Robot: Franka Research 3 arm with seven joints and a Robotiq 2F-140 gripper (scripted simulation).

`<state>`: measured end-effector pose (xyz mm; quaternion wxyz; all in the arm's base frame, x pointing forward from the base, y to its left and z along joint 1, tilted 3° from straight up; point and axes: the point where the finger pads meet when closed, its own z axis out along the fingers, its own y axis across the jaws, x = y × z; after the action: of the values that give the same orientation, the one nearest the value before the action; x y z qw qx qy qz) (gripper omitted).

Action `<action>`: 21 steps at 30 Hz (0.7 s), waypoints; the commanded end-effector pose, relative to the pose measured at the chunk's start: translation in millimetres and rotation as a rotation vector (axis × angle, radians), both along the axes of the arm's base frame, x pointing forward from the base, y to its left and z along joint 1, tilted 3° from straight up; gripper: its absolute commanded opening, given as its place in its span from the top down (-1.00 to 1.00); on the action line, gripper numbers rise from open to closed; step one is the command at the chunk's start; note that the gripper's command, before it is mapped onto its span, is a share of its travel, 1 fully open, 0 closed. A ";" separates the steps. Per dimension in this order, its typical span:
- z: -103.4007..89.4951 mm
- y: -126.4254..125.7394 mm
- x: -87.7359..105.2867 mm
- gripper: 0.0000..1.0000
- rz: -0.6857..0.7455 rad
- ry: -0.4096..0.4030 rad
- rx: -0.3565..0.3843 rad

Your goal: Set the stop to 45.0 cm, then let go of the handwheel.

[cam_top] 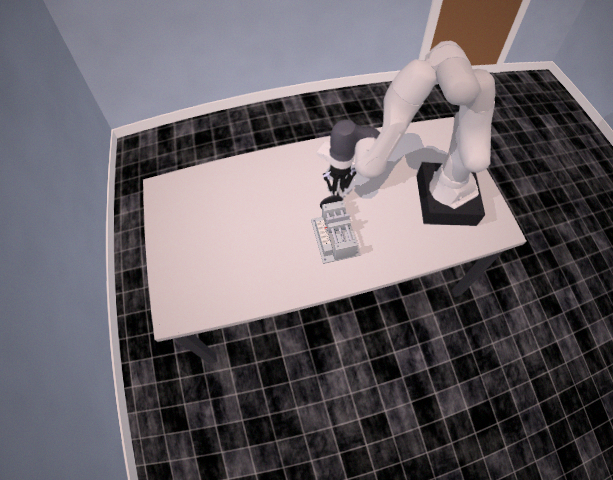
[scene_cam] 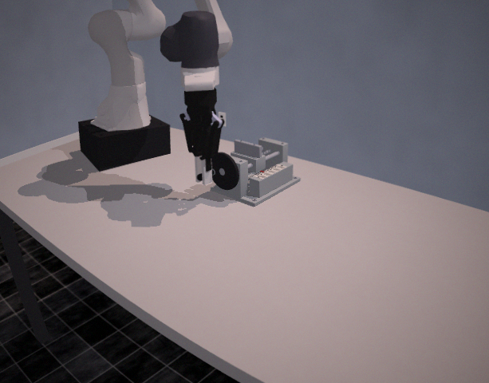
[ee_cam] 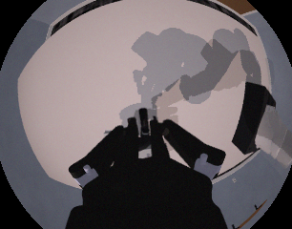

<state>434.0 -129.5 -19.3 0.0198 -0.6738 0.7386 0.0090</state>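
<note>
1. Gripper, black, two-fingered, pale-tipped (cam_top: 339,193) (scene_cam: 203,175) (ee_cam: 144,125): pointing down; fingers drawn nearly together, clamped on the handle below.
2. Handle, small, black, rod-like (scene_cam: 199,177) (ee_cam: 144,115): between the fingertips, on the outer side of the handwheel.
3. Handwheel, black, round, disc-shaped, with a grey hub (cam_top: 329,200) (scene_cam: 230,176): upright at the fixture's end, just beside the fingers.
4. Fixture, light grey, block-built, on a flat flanged base (cam_top: 328,259) (scene_cam: 277,191): standing on the table, with end blocks and round rails.
5. Stop, grey carriage with an upright plate (cam_top: 339,222) (scene_cam: 247,147): on the rails between the end blocks; apart from the far block.
6. Scale, cream strip with dark marks (cam_top: 323,236) (scene_cam: 272,171): along the fixture's side; figures too small to read, setting cannot be told.
7. Pointer, small, red (cam_top: 325,227) (scene_cam: 262,171): at the scale.
8. Table, long, pale-topped, dark-legged (cam_top: 234,232) (scene_cam: 318,247) (ee_cam: 79,86): beneath fixture and arm.
9. Arm, white, jointed (cam_top: 399,98) (scene_cam: 124,61) (ee_cam: 275,134): mounted on a black block pedestal (cam_top: 451,217) (scene_cam: 124,149) (ee_cam: 251,105).
</note>
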 end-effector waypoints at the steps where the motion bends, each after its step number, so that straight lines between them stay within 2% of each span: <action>1: 7.3 0.0 -1.2 0.92 0.005 0.002 0.002; 9: 20.8 -0.7 1.0 0.92 0.005 0.002 0.002; 16: 36.9 -2.5 13.3 0.92 0.005 0.002 0.002; 21: 40.2 -3.2 19.2 0.92 0.005 0.002 0.002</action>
<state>442.9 -131.9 14.3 0.0168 -0.6756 0.7369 0.0168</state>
